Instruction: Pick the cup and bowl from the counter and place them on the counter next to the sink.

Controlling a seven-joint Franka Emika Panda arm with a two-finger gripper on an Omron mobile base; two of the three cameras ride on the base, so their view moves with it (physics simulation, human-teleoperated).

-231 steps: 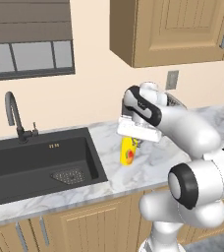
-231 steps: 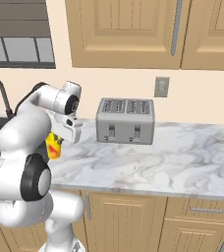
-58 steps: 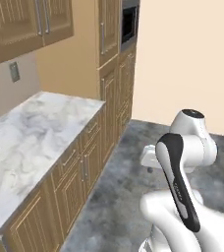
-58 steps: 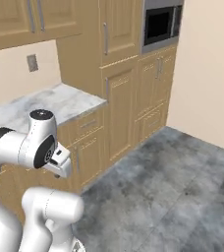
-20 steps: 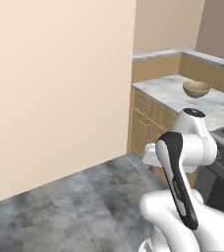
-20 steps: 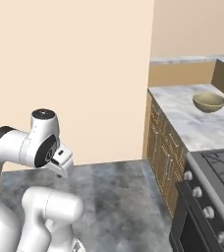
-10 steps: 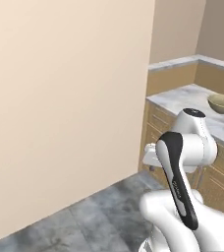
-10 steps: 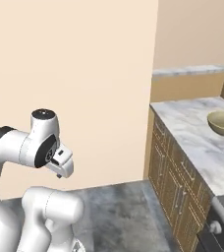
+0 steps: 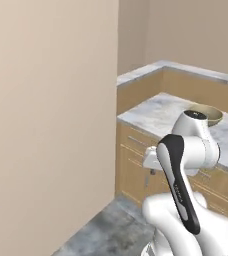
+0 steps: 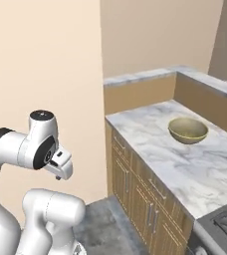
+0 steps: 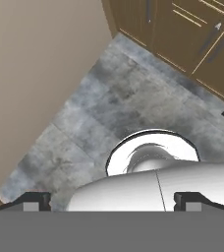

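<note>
While the arm [image 10: 21,149] sits folded close over its base, the tool [image 11: 112,199] hangs low and points down at the grey stone floor [image 11: 109,108], its two dark tips far apart at the bottom corners of the hand view with nothing between them, so it is wide open and holds nothing. From the right base view the tool [image 10: 59,167] shows at about 8 o'clock, a small white block under the arm's dark wrist joint, well apart from the table [image 10: 185,164]. On that white marble table the bowl [image 10: 187,130] stands upright at about 3 o'clock, olive-tan and empty, on the far half of the top and near the low raised ledge [image 10: 140,75] that runs behind it. From the left base view the bowl [image 9: 209,113] peeks out at 3 o'clock, partly hidden behind the arm's upper joint [image 9: 193,142]. Below the top, wooden cabinets [image 10: 135,191] with long slim handles face the floor. At 5 o'clock in the right base view, the corner of a black stove [image 10: 225,224] meets the table's near end. A plain beige wall [image 9: 46,115] stands at 9 o'clock in the left base view. Whether the cup is anywhere here I cannot tell.
</note>
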